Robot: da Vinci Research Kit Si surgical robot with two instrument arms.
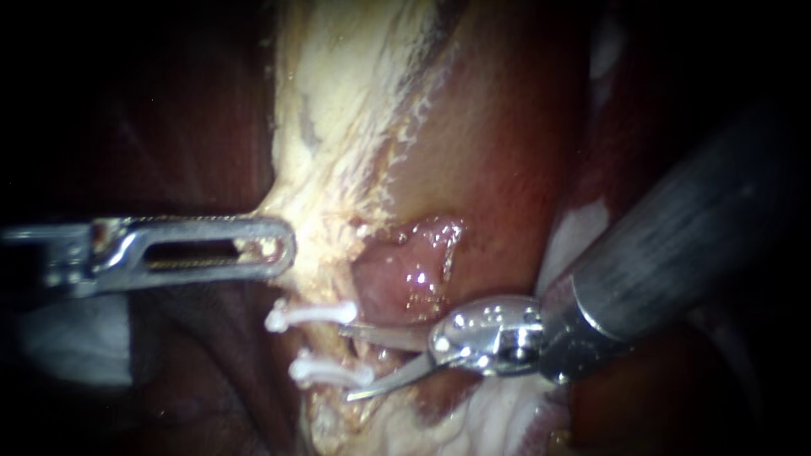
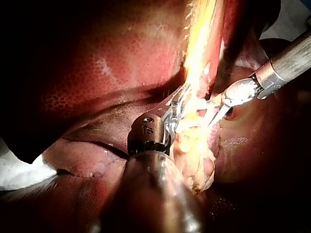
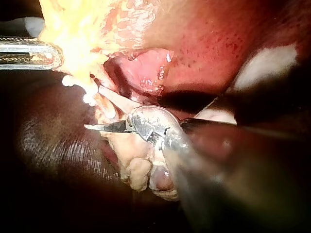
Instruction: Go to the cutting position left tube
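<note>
Endoscope view: right instrument (image 1: 346,363), end effector spread beside clips (image 1: 311,314); left instrument (image 1: 283,249) pinching pale tissue (image 1: 329,169).

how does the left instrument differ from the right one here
The left instrument has a broad, flat, slotted tip; the right instrument ends in two thin pointed blades. The left one is closed on the pale tissue; the right one's blades stand open by the white clips. The left lies level in the endoscope view; the right slants in from the upper right. Both are shiny metal.
</note>
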